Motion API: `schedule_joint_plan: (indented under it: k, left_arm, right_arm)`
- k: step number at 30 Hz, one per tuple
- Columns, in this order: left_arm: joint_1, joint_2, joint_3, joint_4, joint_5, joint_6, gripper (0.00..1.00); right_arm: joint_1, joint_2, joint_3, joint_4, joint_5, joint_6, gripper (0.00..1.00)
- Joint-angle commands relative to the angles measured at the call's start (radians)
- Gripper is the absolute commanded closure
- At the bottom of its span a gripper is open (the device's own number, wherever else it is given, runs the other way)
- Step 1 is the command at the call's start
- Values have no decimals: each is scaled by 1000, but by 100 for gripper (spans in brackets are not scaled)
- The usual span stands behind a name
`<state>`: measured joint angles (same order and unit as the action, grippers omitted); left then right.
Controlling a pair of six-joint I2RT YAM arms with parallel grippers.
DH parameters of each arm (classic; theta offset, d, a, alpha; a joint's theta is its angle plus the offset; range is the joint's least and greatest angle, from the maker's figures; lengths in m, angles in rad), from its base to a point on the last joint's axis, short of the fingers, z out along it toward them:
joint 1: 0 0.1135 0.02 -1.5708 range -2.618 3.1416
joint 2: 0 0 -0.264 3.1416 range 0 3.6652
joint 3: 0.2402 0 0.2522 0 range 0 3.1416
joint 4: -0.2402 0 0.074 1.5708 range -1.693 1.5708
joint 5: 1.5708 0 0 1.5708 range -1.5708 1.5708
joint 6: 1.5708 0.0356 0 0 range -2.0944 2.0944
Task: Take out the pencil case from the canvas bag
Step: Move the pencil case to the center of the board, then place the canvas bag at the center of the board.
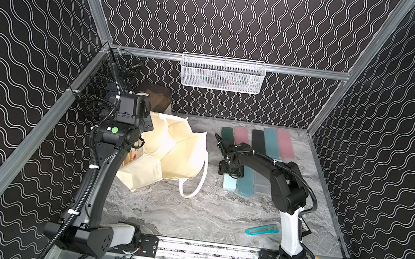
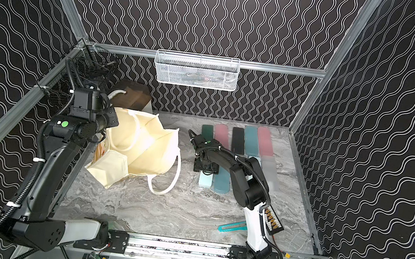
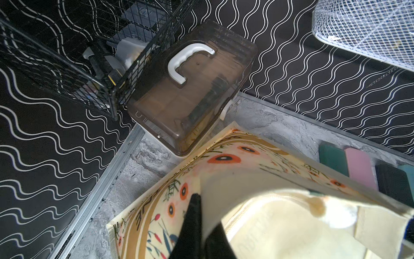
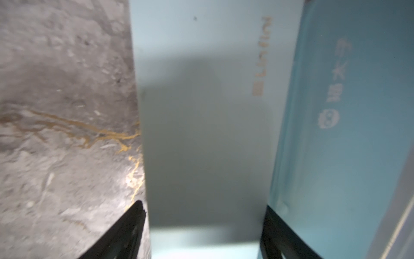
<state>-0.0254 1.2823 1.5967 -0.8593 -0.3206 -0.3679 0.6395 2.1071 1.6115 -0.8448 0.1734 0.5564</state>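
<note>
Two arms, two separate jobs here. Over on the left, the left gripper [image 3: 199,224] is clenched on the rim of the canvas bag [image 1: 179,153], pinching where the floral print meets the plain cream lining, and it holds that edge up off the surface [image 1: 190,214]. Why? My read is that lifting the rim makes the mouth gape toward the right, so the other arm has a clear way in and out. One loop handle [image 1: 194,185] trails loose on the near side, out of the way.

Now the right side. The right gripper [image 4: 202,205] points down over a pale blue pencil case [image 1: 229,184], and its fingers [image 4: 130,226] stand spread, one along each long edge. The case lies flat on the surface, so this reads as released rather than squeezing. It sits outside the bag, well to the right of it, at the left end of the near row, just beside a teal case [image 1: 245,190]. Beyond it, a far row of cases [image 1: 258,141] lines the back edge, all laid parallel. That tidy lineup explains the spot, since each case gets a slot alongside its neighbours. In my judgement the extraction is done for this one. Whether more wait inside the bag, the folds hide.
</note>
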Motion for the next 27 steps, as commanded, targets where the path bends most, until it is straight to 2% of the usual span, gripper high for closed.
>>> schedule_joint_plan:
  k: [1,7,13,15,17,19,22,27]
  left_arm:
    - [0,-14,25,30,9,-41,100]
    - [0,-17,77,30,87,-157,100]
    - [-18,4,98,62,124,-298,100]
    - [-40,17,103,73,109,-334,100]
    - [-68,33,113,79,83,-360,100]
    - [-94,44,119,86,57,-388,100]
    - [-130,56,118,114,33,-412,100]
    - [-178,67,120,143,5,-428,100]
  right_arm:
    - [0,-73,12,-32,7,8,20]
    - [0,-370,-109,59,13,85,19]
    - [4,-663,-293,249,-54,218,17]
    - [8,-751,-355,324,-84,266,14]
    - [15,-816,-405,386,-117,322,6]
    - [29,-857,-436,428,-141,367,1]
    - [55,-889,-473,492,-166,423,1]
    - [58,-826,-495,507,-210,476,3]
